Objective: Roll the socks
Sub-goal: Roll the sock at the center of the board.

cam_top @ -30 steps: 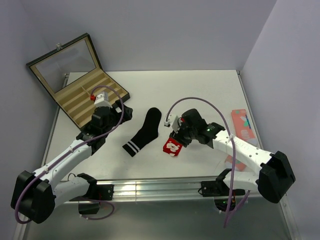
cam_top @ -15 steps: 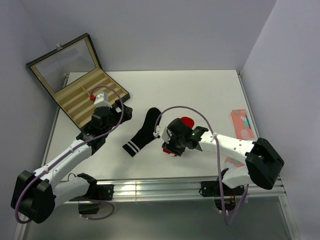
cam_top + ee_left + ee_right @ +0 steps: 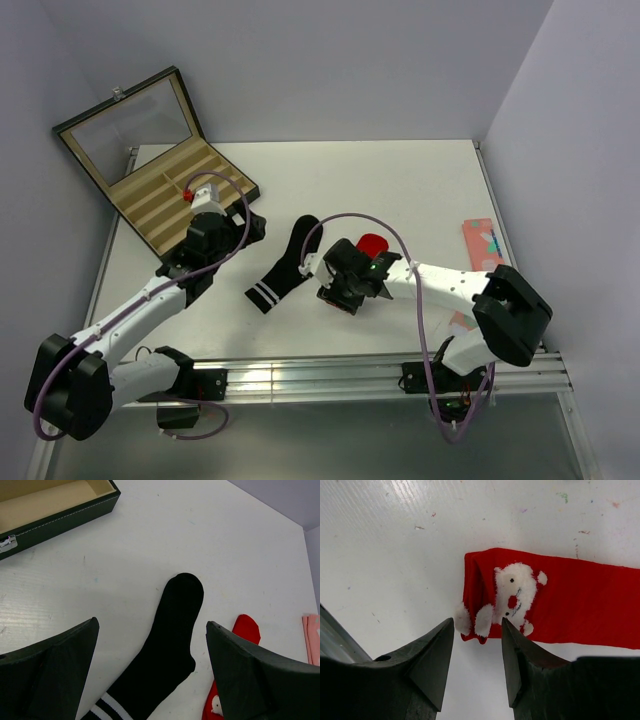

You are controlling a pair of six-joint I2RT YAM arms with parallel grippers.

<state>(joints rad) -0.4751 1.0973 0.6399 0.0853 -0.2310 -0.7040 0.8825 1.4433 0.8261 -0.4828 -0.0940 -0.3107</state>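
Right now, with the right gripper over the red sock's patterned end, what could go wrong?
The right gripper sits open with only the fluffy white edge of the red sock between its tips; closing might pinch just that trim and slip. The black sock lies close by, so a sweep could drag it. The left gripper hangs open above it, pinning nothing.

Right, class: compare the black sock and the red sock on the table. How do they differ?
The black sock bears two white cuff stripes; the red sock has a white bear-like figure at one end. From above, the black sock lies mostly exposed, while the red sock is partly covered by the right arm. Both lie flat on the table.
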